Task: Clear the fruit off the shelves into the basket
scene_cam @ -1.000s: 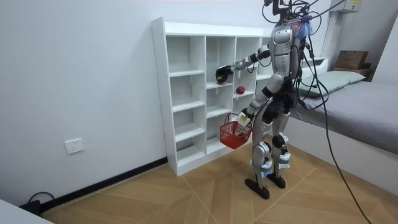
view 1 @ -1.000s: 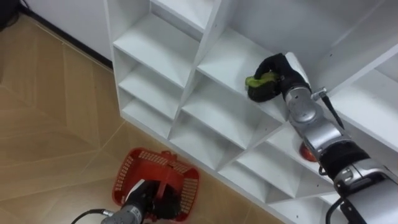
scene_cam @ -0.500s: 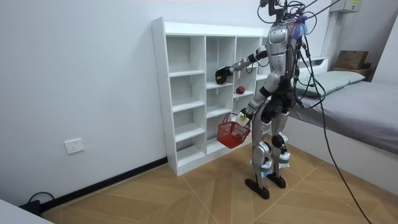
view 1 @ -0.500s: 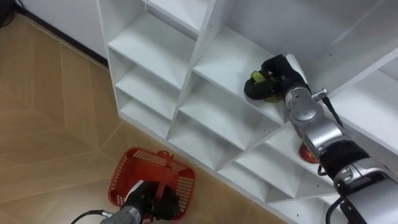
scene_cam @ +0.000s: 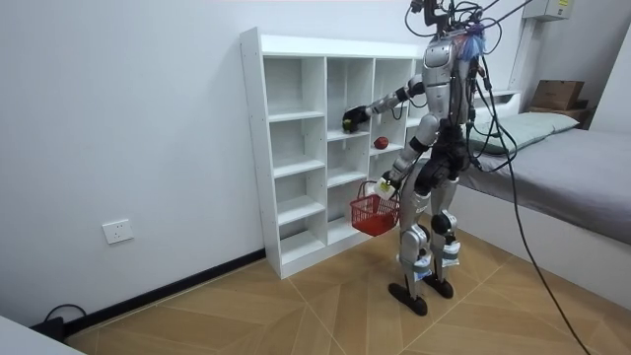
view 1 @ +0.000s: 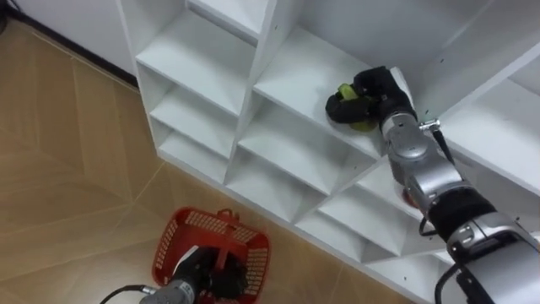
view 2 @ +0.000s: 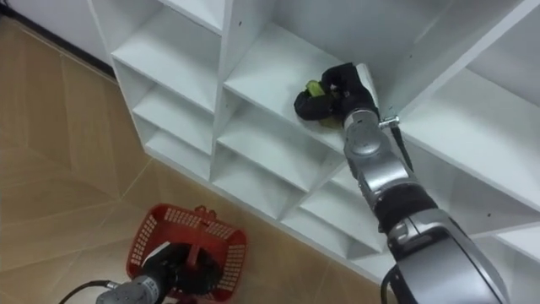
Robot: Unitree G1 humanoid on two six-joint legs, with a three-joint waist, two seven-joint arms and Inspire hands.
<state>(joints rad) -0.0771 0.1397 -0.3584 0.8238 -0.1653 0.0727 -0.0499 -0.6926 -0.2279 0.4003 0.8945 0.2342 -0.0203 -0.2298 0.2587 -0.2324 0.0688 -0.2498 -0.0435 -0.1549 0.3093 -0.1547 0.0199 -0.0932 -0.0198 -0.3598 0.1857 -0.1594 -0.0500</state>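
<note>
Eye views: head-high, looking down, close to the shelf unit [view 1: 207, 51] and basket [view 1: 202, 223].
Room view: far off, shares both.

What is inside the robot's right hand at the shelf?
A yellow-green fruit sits in the right hand, fingers curled round it. They cover most of it; its kind is unclear.

Robot upright on both legs. Right arm stretched forward and sloping down, nearly straight, forearm in line with upper arm. Right hand [view 1: 377, 88] at end of reach, palm sideways, fingers curled round green fruit [view 1: 345, 89]. Left arm low, elbow bent, forearm pointing forward at hip height. Left hand [view 1: 205, 275] closed round red basket handle [view 1: 223, 252], carrying the weight below it.
</note>
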